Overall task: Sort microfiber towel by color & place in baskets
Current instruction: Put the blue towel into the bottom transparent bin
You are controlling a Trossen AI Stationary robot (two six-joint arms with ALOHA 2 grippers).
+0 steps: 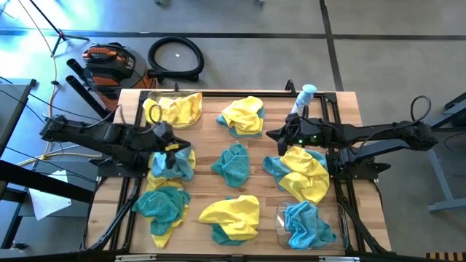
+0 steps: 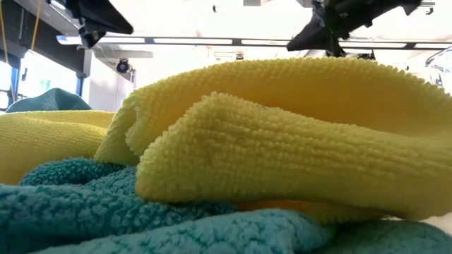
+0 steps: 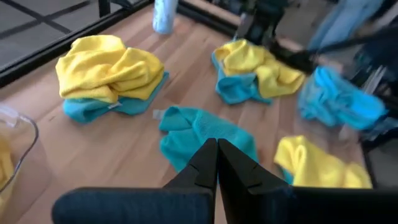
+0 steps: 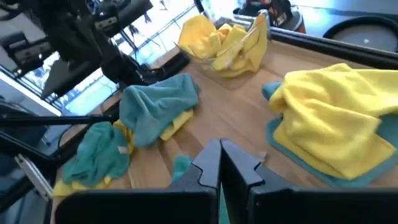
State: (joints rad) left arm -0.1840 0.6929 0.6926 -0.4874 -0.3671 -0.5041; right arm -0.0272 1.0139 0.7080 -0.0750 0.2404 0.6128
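Wood-slat table (image 1: 207,156) w/ black rails along its edges, standing on a grey concrete floor (image 1: 240,18) marked by dark lines. Off the table's far-left corner: an orange-and-black vacuum (image 1: 108,62) and a coiled black hose (image 1: 175,57). White-and-blue spray bottle (image 1: 304,97) stands at the far edge, right of centre.

Microfiber towels lie in loose heaps over most of the tabletop. Far centre: yellow towel over teal (image 1: 244,115). Mid table: lone teal towel (image 1: 233,164). Near centre: yellow on teal heap (image 1: 231,217), which fills the low view close up. Near left: teal w/ yellow underneath (image 1: 162,206). Right side: yellow-and-teal heap (image 1: 302,172).

Two clear baskets at opposite corners. Far-left basket (image 1: 145,100) holds yellow towels (image 1: 177,109), one draped over its rim. Near-right basket (image 1: 279,220) holds a teal towel (image 1: 306,224).

Left gripper (image 1: 172,140) sits above a teal-and-yellow heap (image 1: 172,161) on the left side; in the left wrist view its fingers (image 3: 208,165) are pressed together, nothing between them. Right gripper (image 1: 274,135) hangs above bare wood between the far-centre heap and the right heap; right wrist view shows its fingers (image 4: 211,165) likewise closed and empty.

Low view: bright ceiling light strips in the room behind.
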